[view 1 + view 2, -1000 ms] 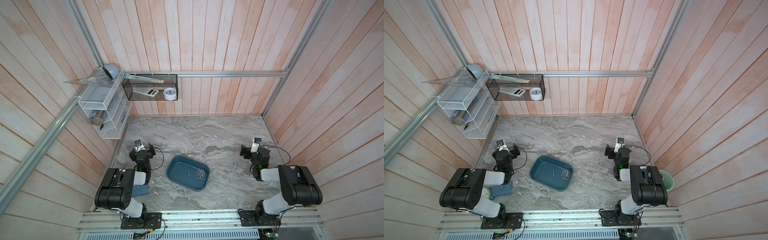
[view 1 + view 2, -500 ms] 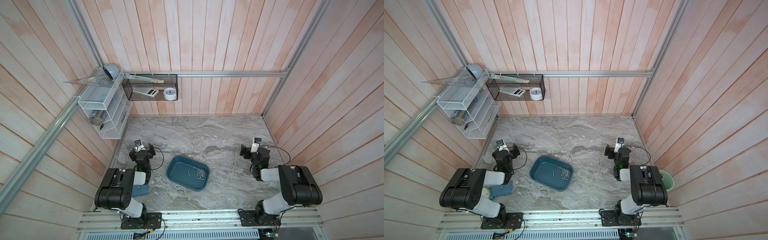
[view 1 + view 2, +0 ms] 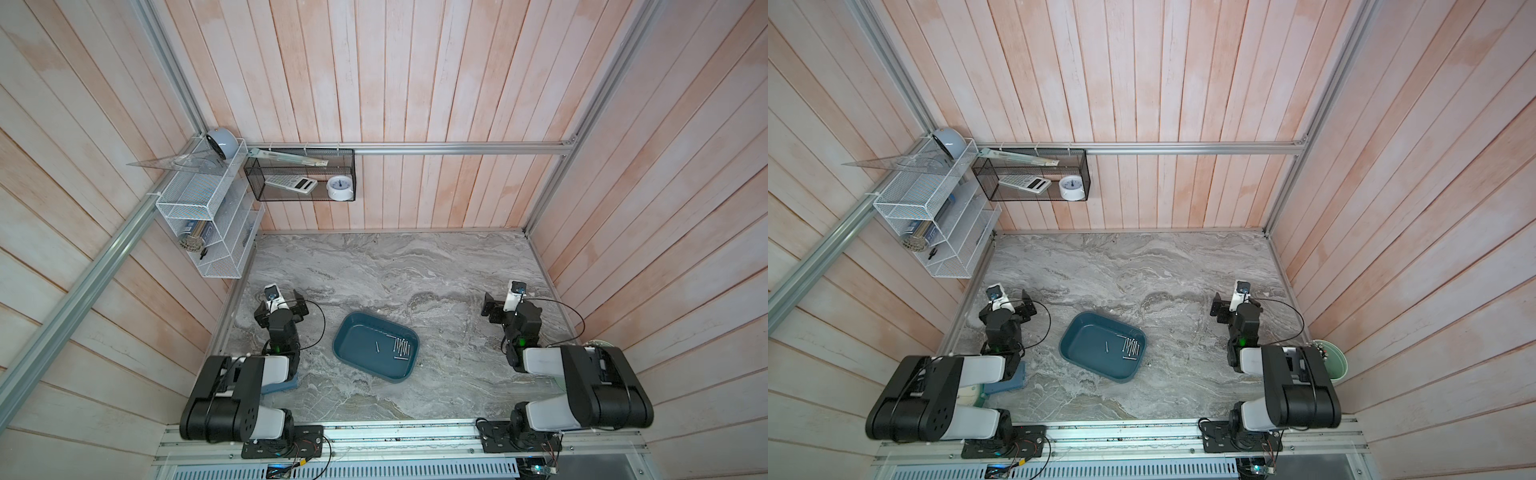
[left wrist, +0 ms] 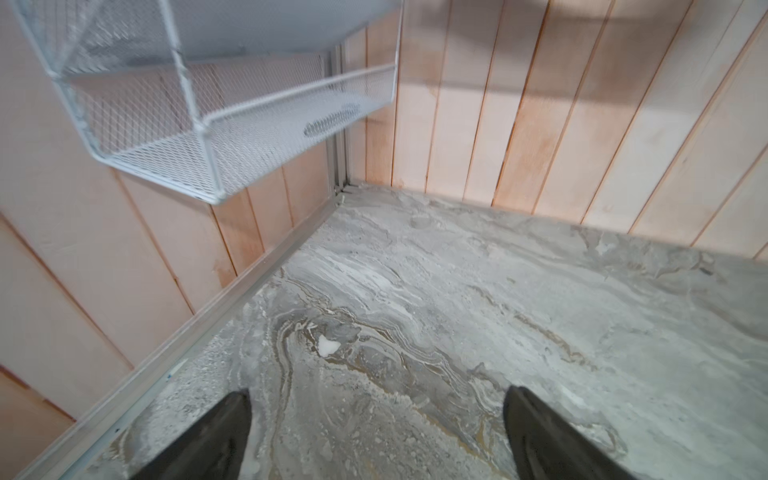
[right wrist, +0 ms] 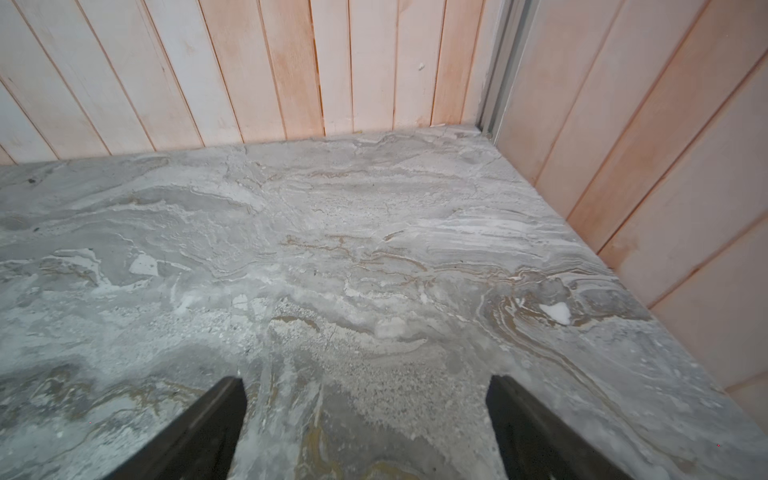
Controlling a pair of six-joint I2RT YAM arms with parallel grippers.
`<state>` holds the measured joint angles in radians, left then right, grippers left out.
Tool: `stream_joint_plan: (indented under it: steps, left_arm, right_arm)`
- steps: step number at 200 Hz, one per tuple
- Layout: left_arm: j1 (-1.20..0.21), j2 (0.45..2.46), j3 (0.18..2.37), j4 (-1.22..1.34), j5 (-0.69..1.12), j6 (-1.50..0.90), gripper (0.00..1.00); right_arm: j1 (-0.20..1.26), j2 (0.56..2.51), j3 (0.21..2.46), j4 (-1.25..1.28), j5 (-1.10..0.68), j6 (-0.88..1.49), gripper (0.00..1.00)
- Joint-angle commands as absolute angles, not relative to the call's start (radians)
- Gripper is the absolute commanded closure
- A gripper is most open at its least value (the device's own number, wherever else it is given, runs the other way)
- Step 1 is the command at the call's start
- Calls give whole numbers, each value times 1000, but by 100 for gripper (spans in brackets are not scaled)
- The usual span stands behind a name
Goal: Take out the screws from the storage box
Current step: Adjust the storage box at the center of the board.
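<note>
None of the thin silver metal screws (image 3: 402, 347) appears out of your shallow teal plastic storage box (image 3: 356, 345); left gripper (image 4: 377, 392) and right gripper (image 5: 365, 379) gape empty.

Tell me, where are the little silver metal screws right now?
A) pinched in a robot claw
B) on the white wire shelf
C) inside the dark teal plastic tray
C: the thin silver metal screws lie loose on the floor of the shallow dark teal plastic tray in both top views.
</note>
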<state>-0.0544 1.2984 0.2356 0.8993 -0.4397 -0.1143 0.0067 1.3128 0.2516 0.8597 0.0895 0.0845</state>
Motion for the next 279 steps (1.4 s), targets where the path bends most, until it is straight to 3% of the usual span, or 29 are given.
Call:
stream_joint_plan:
  steps: [1,17,44,61,84,130,142,154,176,203,239,264,279]
  left_arm:
    - [-64,1066,291,652,-606,-321,0]
    - [-55,914,392,250,-722,-607,0]
    - [-25,805,523,-117,-545,-727,0]
    - [-9,802,587,-199,-379,-726,0]
    - [13,809,676,-340,-211,-817,0]
    - [122,813,715,-289,205,-875,0]
    - [135,835,739,-283,323,-804,0]
    - [127,906,838,-387,417,-673,0]
    - [32,1010,1019,-655,272,-454,0]
    - [-151,1009,994,-617,51,-366,0]
    - [-183,1052,913,-576,103,-373,0]
    - [-184,1038,884,-552,108,-395,0]
    - [-189,1035,865,-535,158,-412,0]
  right_arm:
    - [11,1038,316,475,222,242,2]
    - [5,899,389,167,261,336,2]
    - [-39,757,451,-91,231,432,2]
    - [-98,733,508,-239,120,507,2]
    - [-120,735,581,-441,170,728,2]
    - [-258,753,563,-394,-225,816,2]
    - [-348,774,556,-360,-405,757,2]
    - [-390,793,550,-364,-438,770,2]
    - [-392,815,509,-280,-475,830,2]
    - [-388,782,492,-215,-514,878,2]
    - [-263,626,579,-374,-331,814,2]
    - [-87,609,649,-426,-291,816,3]
    - [73,666,692,-446,-268,829,10]
